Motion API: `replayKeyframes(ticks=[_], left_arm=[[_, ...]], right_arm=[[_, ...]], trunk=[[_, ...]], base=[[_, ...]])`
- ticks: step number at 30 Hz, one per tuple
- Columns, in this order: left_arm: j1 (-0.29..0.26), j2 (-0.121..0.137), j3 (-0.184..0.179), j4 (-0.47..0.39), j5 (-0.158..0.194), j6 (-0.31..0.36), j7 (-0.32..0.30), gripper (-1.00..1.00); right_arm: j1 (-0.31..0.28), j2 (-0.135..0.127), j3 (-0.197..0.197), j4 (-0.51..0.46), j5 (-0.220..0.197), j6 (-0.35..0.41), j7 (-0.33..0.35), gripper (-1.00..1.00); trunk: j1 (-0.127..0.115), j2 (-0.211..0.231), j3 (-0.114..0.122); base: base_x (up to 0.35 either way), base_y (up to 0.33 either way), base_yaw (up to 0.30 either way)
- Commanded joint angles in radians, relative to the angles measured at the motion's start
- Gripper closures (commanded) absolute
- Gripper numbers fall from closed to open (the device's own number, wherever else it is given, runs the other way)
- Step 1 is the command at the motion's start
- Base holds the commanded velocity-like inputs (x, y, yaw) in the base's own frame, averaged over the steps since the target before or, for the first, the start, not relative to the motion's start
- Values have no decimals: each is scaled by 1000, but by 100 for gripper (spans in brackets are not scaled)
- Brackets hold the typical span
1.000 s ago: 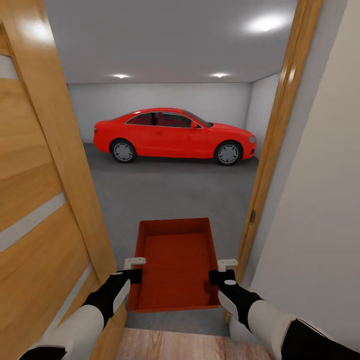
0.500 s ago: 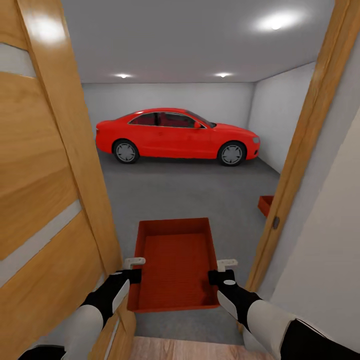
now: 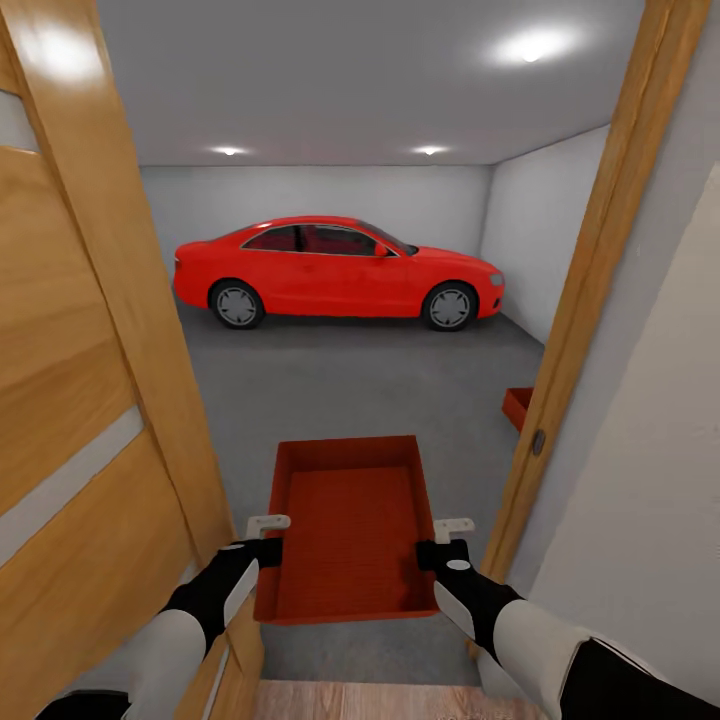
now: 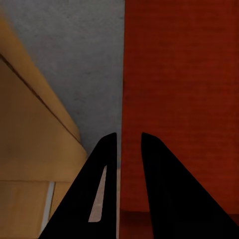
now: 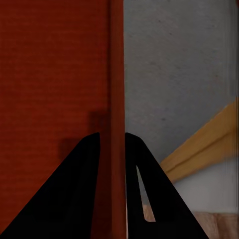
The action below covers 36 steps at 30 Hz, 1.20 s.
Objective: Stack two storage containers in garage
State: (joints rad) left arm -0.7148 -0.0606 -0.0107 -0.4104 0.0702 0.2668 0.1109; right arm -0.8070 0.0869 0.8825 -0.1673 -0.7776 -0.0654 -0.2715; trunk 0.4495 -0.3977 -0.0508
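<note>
While both pincers (left [image 3: 270, 537], right [image 3: 446, 539]) pinch its side walls, the container [image 3: 348, 525] hangs level.

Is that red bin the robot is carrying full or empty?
Empty: the head view shows the storage container's bare ribbed bottom, with nothing inside.

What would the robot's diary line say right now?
place: garage doorway | left pincer, right pincer: gripping carried container walls | second container: on garage floor
</note>
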Motion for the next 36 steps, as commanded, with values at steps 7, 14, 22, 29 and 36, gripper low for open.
replayKeyframes(ticks=[7, 14, 22, 29, 36], left_arm=[[0, 2, 3, -3, -16, 9, 21, 100], [0, 2, 4, -3, -16, 9, 21, 100], [0, 2, 4, -4, -16, 9, 21, 100], [0, 2, 3, -3, -16, 9, 21, 100], [0, 2, 4, -4, -18, 6, 22, 100]], right_arm=[[-1, -19, -17, 2, -5, -7, -14, 100], [-1, -19, -17, 2, -5, -7, -14, 100], [-1, -19, -17, 2, -5, -7, -14, 100], [-1, -19, -17, 2, -5, -7, -14, 100], [-1, -19, -17, 2, -5, -7, -14, 100]], trunk=[[1, -2, -2], [1, -2, -2], [1, -2, -2], [1, -2, -2], [1, -2, -2]], base=[[0, 0, -114], [0, 0, -19], [0, -105, -1], [25, -14, 0], [290, 0, 0]])
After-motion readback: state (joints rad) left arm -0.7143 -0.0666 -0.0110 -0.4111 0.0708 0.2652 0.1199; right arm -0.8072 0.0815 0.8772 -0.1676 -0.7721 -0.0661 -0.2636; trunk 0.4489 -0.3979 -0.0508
